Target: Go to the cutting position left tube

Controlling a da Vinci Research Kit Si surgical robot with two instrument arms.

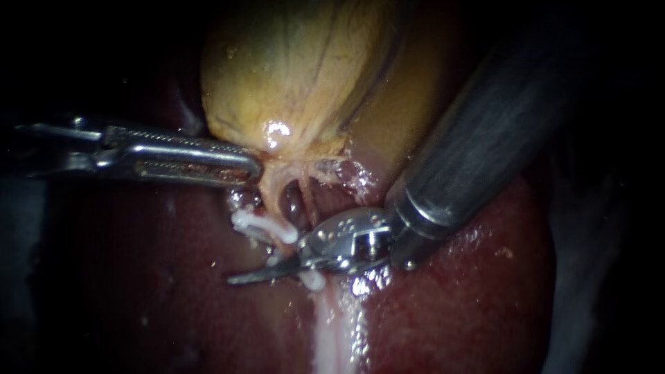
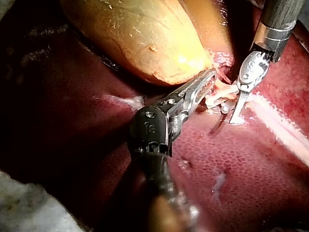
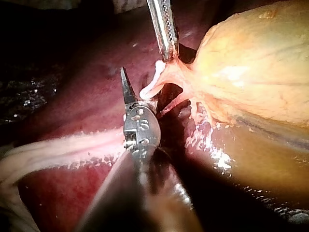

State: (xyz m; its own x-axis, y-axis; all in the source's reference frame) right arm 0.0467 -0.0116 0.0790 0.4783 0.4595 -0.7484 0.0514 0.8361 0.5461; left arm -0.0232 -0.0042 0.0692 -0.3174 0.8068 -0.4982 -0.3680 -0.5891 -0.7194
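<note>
A surgical bench lab: a liver [image 2: 231,159] and gallbladder [image 2: 140,34] lie exposed, pale sheeting [image 2: 29,203] beside the liver.

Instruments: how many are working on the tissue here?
2. The left instrument grips the gallbladder at its neck; the right instrument reaches in lower, beside the white clips. None looks hidden.

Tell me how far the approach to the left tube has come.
Done: the left instrument grips the gallbladder at its neck, and white clips sit on the left tube. In hand: the right instrument has its blades in among the clips. Left: seemingly little of the approach, the blades being at the tube already.
</note>
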